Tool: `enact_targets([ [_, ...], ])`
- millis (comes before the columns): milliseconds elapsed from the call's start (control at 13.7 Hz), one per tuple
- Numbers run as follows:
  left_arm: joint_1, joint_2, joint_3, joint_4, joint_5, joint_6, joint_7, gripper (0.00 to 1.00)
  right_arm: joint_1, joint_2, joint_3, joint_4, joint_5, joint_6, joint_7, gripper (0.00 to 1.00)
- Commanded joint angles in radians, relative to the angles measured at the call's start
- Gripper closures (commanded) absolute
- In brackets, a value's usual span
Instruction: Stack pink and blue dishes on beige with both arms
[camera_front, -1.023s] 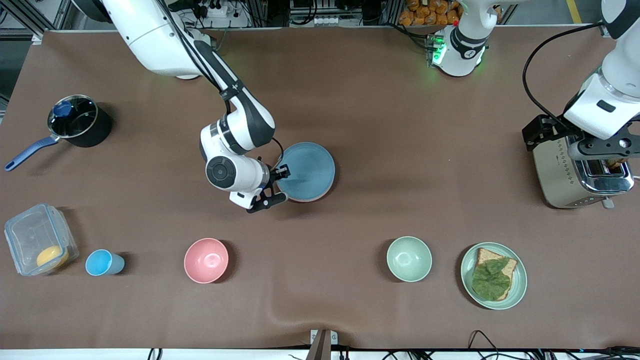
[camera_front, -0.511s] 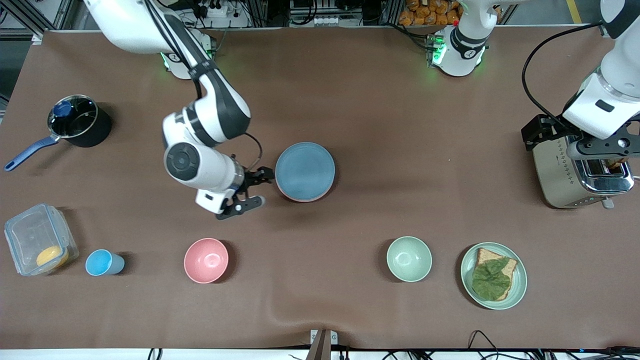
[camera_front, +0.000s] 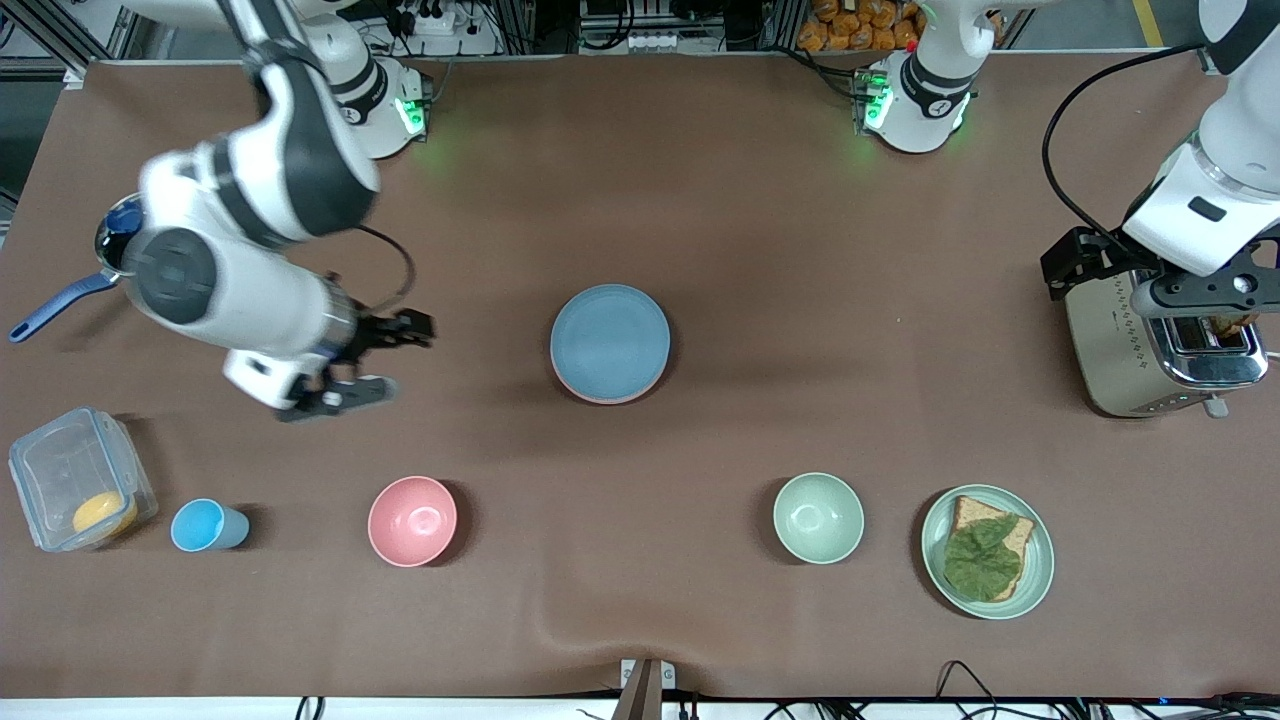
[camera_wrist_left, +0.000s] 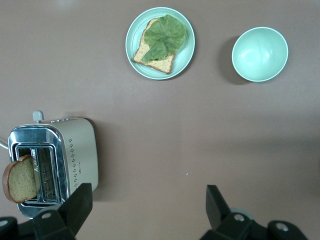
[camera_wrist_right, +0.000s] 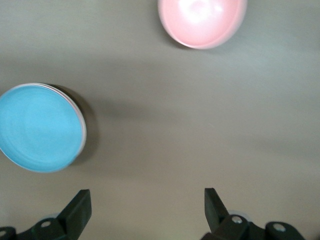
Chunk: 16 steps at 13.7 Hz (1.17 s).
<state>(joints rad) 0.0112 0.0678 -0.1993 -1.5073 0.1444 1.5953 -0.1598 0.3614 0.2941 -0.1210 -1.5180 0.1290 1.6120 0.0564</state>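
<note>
Where the brown cloth-covered table (camera_front: 760, 250) is barest, mid-surface, we note the light blue matte plate (camera_front: 609, 340) topping the stack, a pink plate rim (camera_front: 610, 400) just showing beneath. Since a second ago the right gripper (camera_front: 365, 362), jaws open and empty, has left the stack toward the right arm's end. The left gripper (camera_front: 1150, 280) waits open over the silver toaster (camera_front: 1150, 350).

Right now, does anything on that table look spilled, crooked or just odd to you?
Nothing spilled or broken. Two small oddities: the blue plate sits slightly off-centre on its stack, so a pink rim peeks out on the side nearer the camera, and a toast slice leans out of the toaster.
</note>
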Motion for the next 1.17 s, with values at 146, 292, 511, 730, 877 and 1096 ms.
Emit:
enact_targets([
  [146, 0.003, -0.023, 0.0, -0.011, -0.019, -0.011, 0.011, 0.0, -0.067, -0.167, -0.025, 0.007, -0.057, -0.13, 0.005, 0.0],
  [292, 0.003, -0.023, 0.001, -0.011, -0.04, -0.011, 0.011, 0.0, -0.131, -0.199, -0.023, 0.013, -0.092, -0.13, -0.022, 0.0],
  [511, 0.004, -0.025, 0.008, -0.011, -0.048, -0.011, 0.011, 0.0, -0.202, -0.236, -0.023, 0.009, -0.097, -0.11, -0.039, 0.0],
  [730, 0.004, -0.025, 0.011, -0.011, -0.048, -0.011, 0.011, 0.0, -0.263, -0.271, 0.039, -0.034, -0.126, -0.052, -0.052, 0.0],
  [877, 0.004, -0.025, 0.011, -0.011, -0.048, -0.011, 0.011, 0.0, -0.283, -0.296, 0.086, -0.063, -0.17, -0.027, -0.081, 0.0],
  [1096, 0.004, -0.025, 0.012, -0.011, -0.048, -0.011, 0.011, 0.0, -0.329, -0.394, 0.089, -0.226, -0.169, 0.078, -0.134, 0.0],
])
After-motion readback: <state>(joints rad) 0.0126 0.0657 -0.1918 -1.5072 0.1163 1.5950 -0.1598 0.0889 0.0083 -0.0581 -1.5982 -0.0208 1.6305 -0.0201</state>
